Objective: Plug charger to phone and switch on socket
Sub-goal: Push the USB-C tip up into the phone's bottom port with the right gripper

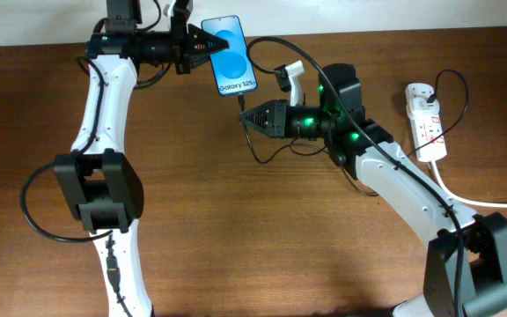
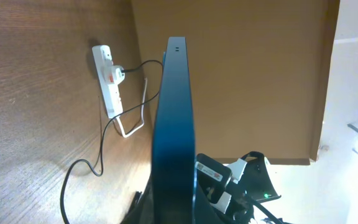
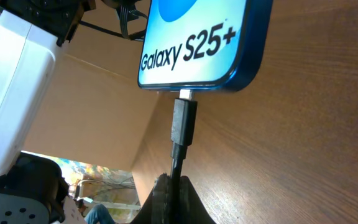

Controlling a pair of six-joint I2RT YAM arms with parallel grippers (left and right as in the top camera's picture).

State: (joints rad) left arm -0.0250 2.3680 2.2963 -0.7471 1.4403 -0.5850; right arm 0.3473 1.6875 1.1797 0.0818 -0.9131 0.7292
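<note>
The phone [image 1: 230, 55] has a bright blue screen with dark text at its near end. My left gripper [image 1: 197, 44] is shut on its far end and holds it above the table; the left wrist view shows it edge-on [image 2: 174, 124]. My right gripper [image 1: 246, 114] is shut on the charger cable just behind its black plug [image 3: 183, 121]. The plug's metal tip meets the port in the phone's bottom edge [image 3: 194, 46]. The socket [image 1: 425, 121] is a white power strip at the far right, with a plug in it.
The thin black charger cable [image 1: 275, 151] loops under the right arm and runs to the socket. A thick white cord [image 1: 465, 195] trails from the socket toward the right edge. The socket also shows in the left wrist view [image 2: 107, 79].
</note>
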